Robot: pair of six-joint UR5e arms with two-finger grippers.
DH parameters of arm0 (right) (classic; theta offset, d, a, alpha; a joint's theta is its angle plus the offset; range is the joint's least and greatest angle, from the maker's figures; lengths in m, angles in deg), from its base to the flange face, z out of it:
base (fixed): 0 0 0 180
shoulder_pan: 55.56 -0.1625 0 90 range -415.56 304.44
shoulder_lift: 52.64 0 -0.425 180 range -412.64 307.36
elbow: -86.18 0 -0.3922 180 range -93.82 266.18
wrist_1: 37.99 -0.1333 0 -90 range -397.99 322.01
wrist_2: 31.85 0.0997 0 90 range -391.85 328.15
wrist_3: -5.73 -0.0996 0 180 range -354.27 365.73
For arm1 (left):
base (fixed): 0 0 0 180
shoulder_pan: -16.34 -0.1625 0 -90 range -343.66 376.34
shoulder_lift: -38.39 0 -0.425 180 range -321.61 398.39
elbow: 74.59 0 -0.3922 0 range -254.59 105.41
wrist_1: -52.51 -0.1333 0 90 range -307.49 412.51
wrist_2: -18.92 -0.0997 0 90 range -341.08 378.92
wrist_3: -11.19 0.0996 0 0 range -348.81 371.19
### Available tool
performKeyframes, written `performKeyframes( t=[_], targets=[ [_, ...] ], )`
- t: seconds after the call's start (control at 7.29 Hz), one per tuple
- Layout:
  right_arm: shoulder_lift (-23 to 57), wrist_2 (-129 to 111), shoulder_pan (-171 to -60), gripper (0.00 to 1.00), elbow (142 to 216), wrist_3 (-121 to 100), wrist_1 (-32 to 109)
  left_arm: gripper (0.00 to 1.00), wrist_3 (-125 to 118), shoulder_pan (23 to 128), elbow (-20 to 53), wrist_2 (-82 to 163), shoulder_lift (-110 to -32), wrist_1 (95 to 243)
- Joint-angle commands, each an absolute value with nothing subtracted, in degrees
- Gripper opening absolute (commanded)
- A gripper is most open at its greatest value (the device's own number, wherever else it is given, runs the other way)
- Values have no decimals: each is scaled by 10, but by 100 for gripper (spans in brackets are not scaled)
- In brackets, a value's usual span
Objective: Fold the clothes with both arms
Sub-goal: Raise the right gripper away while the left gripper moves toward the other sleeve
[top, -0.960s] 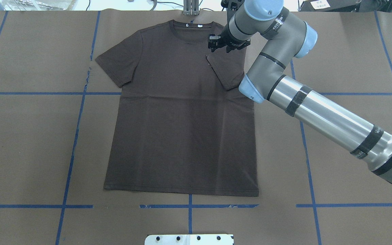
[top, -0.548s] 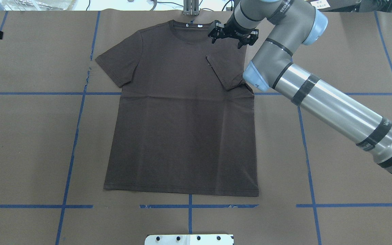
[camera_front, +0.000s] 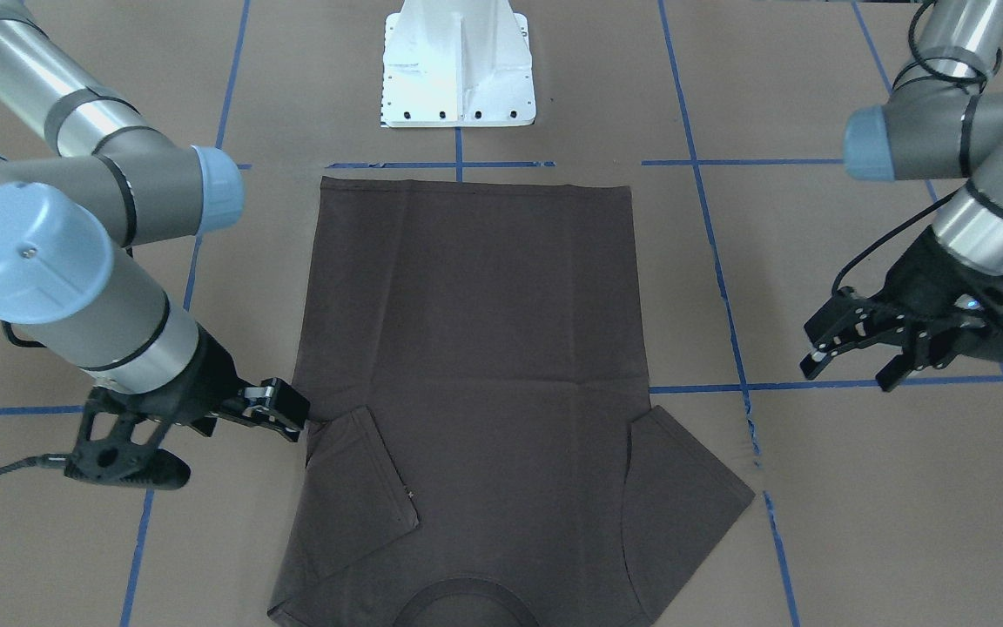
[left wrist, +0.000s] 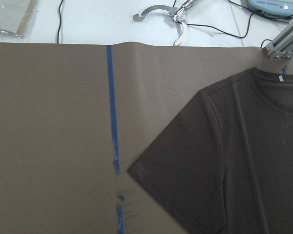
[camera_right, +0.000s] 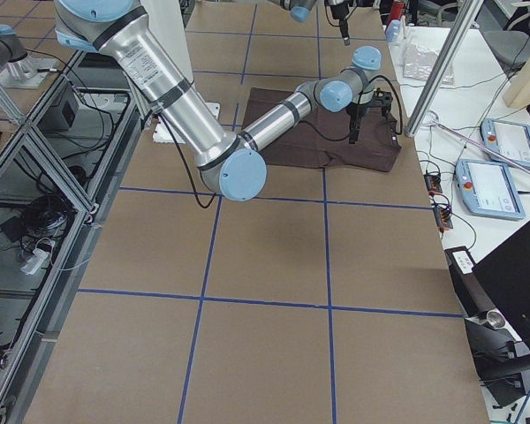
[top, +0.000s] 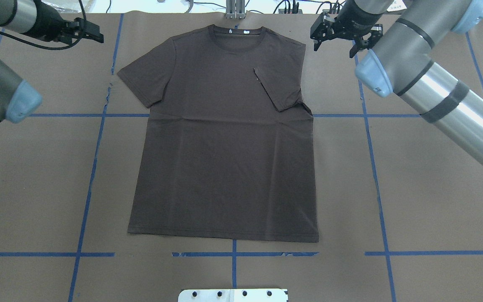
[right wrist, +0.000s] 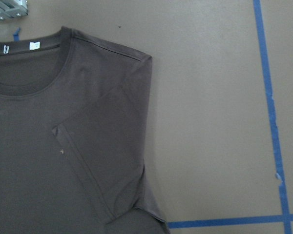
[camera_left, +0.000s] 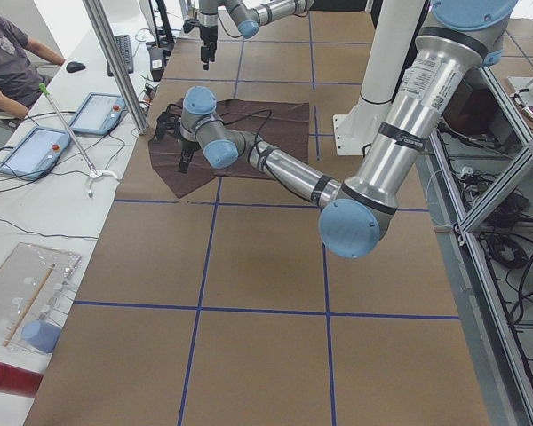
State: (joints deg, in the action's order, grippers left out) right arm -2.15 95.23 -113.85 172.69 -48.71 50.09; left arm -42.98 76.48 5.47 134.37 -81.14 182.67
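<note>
Dark brown-grey T-shirt [top: 224,159] lies flat mid-desk, collar toward the far edge, the sleeve [top: 281,82] on the robot's right folded inward. Right gripper [top: 334,44] hovers just beside that shoulder, jaws wide. Left gripper [camera_front: 850,370], fingers spread, hangs near the far edge, apart from the shirt.

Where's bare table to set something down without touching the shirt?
Widest bare paper: left of the T-shirt, on the near side of the cross tape line; likewise right of it, nearer than the right arm. Thin strip between hem and base plate. Crowded: far corners, where left gripper and right gripper hover beside the shoulders.
</note>
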Motion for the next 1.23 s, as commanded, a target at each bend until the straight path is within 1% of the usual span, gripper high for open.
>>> performKeyframes(
  t=[0.0, 0.27, 0.55, 0.69, 0.82, 1.1],
  targets=[
    [37, 976, -1147, 100, 1803, -471, 522, 96, -464, 730, -106, 1225, -881, 1941],
    [39, 972, -1143, 100, 1797, -476, 517, 96, -465, 702, -153, 1162, -897, 1958],
    [32, 971, -1141, 100, 1789, -479, 517, 96, -506, 669, -168, 1137, -898, 1966],
    [30, 971, -1141, 100, 1785, -478, 517, 96, -506, 667, -177, 1124, -898, 1966],
    [28, 971, -1141, 100, 1783, -479, 517, 94, -506, 667, -184, 1122, -897, 1966],
    [27, 971, -1140, 100, 1782, -481, 517, 94, -505, 661, -186, 1122, -893, 1965]
  ],
)
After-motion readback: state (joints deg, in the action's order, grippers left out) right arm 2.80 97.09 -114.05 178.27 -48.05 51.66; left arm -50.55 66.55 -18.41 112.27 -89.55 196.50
